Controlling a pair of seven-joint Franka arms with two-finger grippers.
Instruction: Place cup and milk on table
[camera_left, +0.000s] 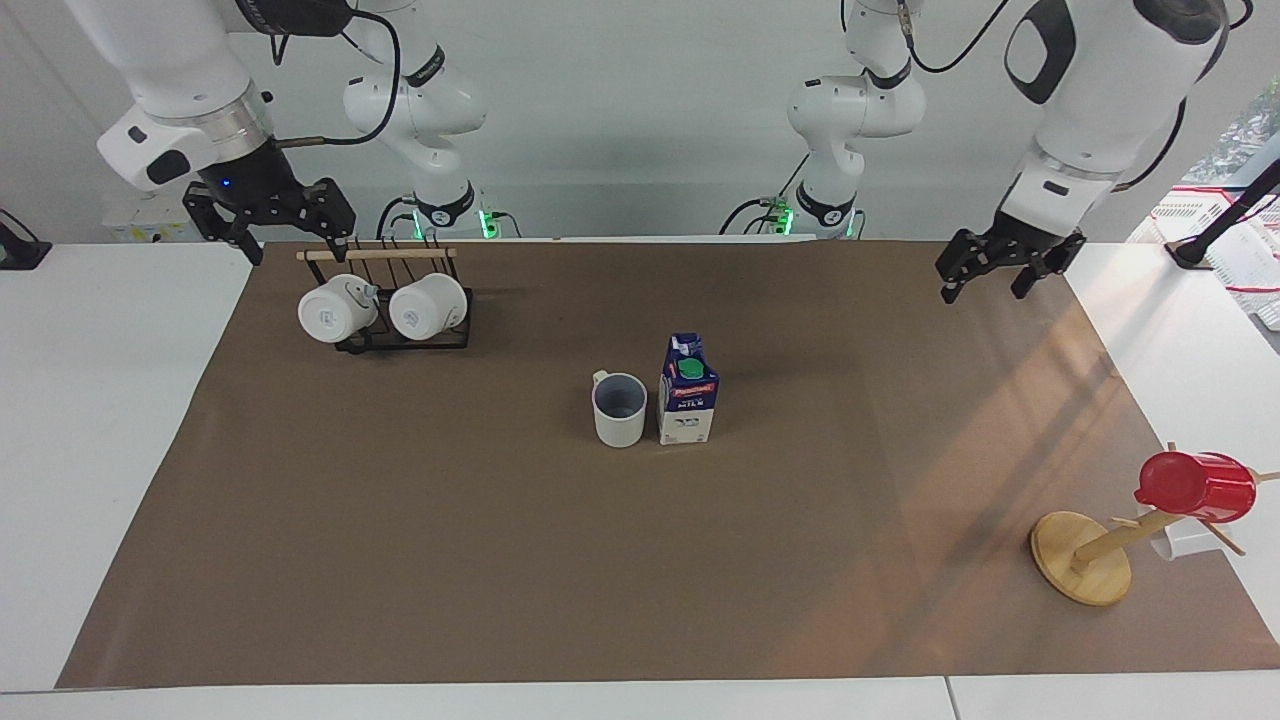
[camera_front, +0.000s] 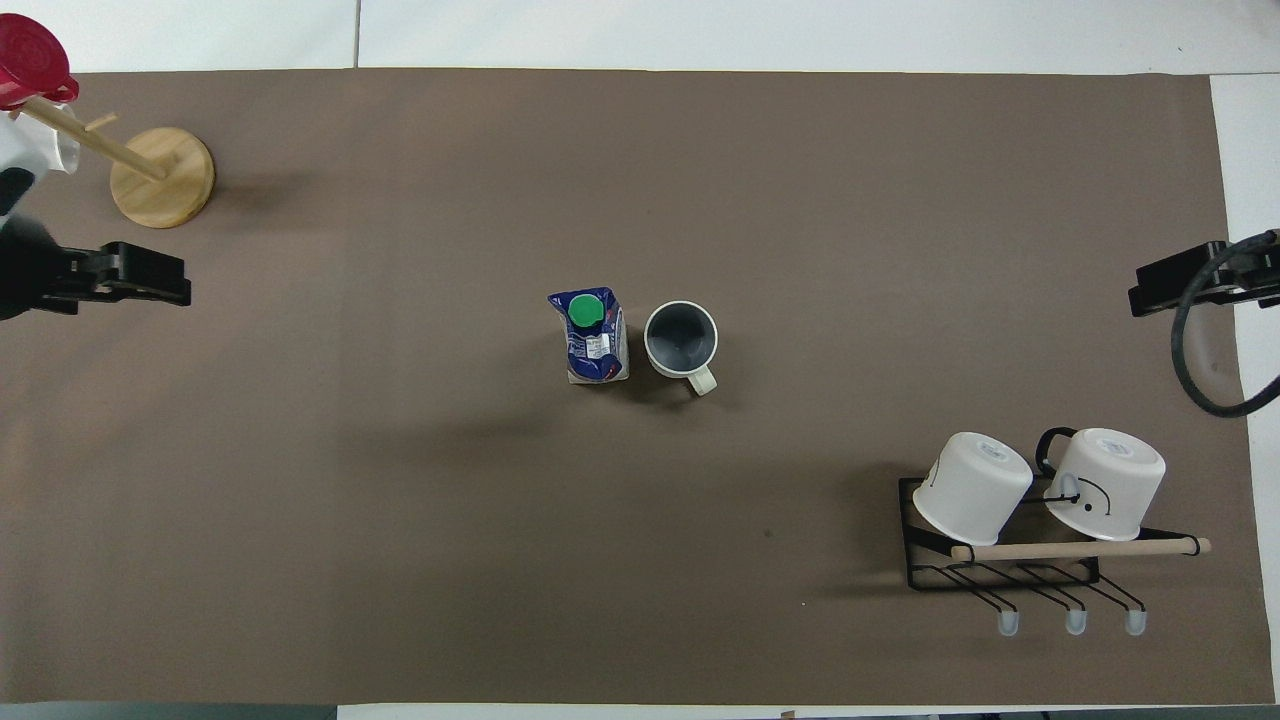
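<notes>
Brown paper covers the white tabletop, and the cup and the milk stand upright on it side by side mid-sheet, the milk toward the left arm's end. Left pincer hangs empty with its fingers spread over the sheet's edge at its own end. Right pincer waits, spread and empty, above the mug rack.

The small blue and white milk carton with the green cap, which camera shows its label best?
The facing view: the small blue and white milk carton stands upright with its red label band toward that camera. The overhead view shows mostly its green cap and sloped top.
</notes>
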